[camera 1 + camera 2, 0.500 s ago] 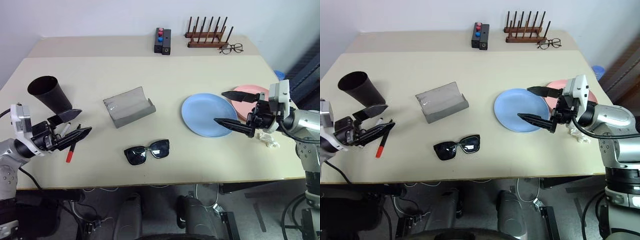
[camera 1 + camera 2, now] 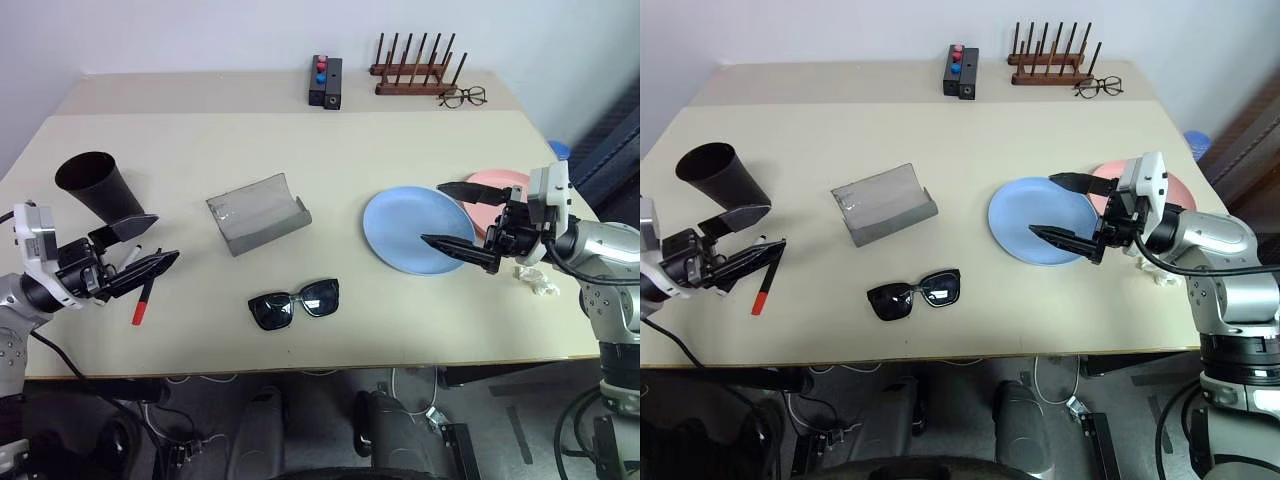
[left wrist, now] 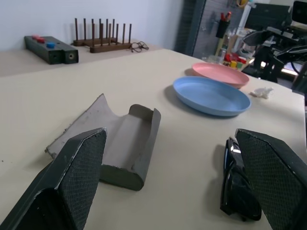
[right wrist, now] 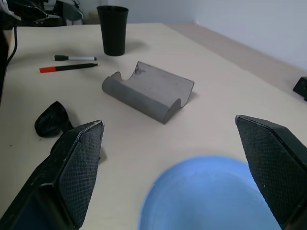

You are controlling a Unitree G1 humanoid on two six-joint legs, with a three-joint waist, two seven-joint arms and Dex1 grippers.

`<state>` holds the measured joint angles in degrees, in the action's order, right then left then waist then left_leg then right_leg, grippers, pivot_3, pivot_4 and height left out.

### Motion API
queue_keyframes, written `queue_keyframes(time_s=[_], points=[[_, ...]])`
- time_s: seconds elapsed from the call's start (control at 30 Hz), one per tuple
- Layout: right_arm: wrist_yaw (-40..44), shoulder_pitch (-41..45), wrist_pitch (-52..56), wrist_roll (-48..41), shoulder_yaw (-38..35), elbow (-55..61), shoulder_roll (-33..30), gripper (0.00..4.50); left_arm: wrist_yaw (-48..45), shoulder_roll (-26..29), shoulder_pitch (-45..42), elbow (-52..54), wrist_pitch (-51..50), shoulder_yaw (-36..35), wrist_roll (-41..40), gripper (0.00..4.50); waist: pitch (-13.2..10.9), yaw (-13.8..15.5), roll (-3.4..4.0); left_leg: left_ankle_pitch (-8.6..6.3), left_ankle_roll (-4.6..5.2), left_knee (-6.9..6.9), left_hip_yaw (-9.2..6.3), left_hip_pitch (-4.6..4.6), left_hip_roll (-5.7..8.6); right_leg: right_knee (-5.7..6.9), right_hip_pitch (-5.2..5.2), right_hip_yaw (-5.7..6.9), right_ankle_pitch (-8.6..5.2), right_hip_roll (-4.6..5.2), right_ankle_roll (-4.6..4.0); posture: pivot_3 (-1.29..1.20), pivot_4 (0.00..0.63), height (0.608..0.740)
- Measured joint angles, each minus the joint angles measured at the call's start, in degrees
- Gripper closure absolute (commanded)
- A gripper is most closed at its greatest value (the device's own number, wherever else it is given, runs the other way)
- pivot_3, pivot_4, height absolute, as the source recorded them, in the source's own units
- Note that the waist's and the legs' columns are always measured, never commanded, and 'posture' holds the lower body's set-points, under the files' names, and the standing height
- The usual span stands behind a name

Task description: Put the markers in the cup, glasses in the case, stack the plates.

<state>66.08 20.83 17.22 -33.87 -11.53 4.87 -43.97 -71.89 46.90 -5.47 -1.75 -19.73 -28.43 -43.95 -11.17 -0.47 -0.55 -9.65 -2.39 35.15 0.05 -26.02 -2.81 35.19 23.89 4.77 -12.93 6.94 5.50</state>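
Head view: both empty, the left gripper gapes over two thin markers beside the matte cup; the right gripper gapes over the blue plate, pink plate behind.

Left wrist: stiff grey case lies open; glossy glasses probably slippery, best pinched at the bridge.

Right wrist: markers look light

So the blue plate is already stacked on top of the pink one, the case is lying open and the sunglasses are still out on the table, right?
Not quite. The blue plate lies on the table beside the pink plate, not stacked on it, as the left eye view shows. The rest holds: the case lies open and the sunglasses are out on the table.
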Motion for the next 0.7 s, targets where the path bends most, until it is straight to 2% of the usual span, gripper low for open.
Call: queue_keyframes(time_s=[0.27,0.5,0.7], points=[[-4.7,2.0,1.4,0.0,1.8,0.7,4.0,0.0,4.4,0.0,-3.0,-2.1,-0.8,-0.1,0.3,0.05,0.0,-0.1,0.0,0.02,0.02,-0.02,0.01,-0.01,-0.01,0.03,0.03,-0.02,0.01,-0.02,0.0,0.0,0.15,0.74],[-10.1,4.1,5.0,-0.7,3.8,5.2,7.1,0.0,4.0,1.7,-4.0,-4.1,-2.4,-0.4,0.2,0.05,0.0,0.0,0.0,0.02,0.03,-0.01,0.0,-0.08,-0.03,0.09,0.12,-0.03,0.01,-0.06,0.0,0.0,0.15,0.74],[-13.4,4.8,6.9,-0.1,5.8,6.6,9.0,0.0,10.3,3.0,-2.0,-2.0,-6.1,-1.2,1.3,0.05,0.0,-0.1,-0.01,0.03,0.03,-0.01,0.01,-0.14,-0.04,0.12,0.2,-0.05,0.02,-0.06,0.0,0.0,0.15,0.74]])
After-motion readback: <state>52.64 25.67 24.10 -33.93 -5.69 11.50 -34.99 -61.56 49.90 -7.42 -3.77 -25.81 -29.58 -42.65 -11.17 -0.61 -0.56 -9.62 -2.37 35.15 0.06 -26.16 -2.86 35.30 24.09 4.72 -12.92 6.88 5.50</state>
